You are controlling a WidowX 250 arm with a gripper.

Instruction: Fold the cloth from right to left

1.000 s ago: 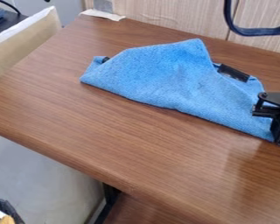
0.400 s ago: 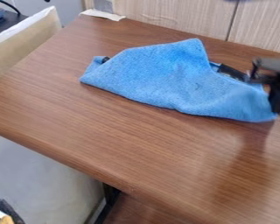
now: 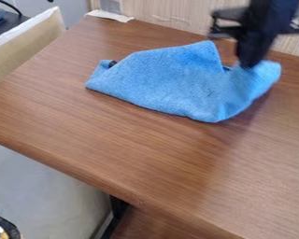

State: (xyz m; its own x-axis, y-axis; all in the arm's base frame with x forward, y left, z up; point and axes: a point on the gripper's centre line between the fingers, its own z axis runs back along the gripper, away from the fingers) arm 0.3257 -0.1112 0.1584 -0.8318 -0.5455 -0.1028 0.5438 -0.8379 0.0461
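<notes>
The black gripper (image 3: 251,63) hangs at the upper right, its lower end pressed against the lifted right part of the blue cloth (image 3: 164,81). That right part rises off the table and curls up around the gripper's tip, its corner standing out to the right of it. The rest of the cloth lies on the wooden table (image 3: 114,135), with a pointed top edge and a narrow left corner. A small dark item (image 3: 112,63) shows at the cloth's left end. The gripper's tip covers part of the cloth's upper right.
A wood-grain panel (image 3: 171,16) stands behind the table's back edge. Torn paper tape (image 3: 110,16) is stuck at the back left corner. Beyond the left edge is a beige board (image 3: 27,42). The table's front edge slants down to the right.
The gripper has moved up and to the left from the right edge, carrying the cloth's right end with it. That end has lifted and curled, and the dark item beside it is now covered.
</notes>
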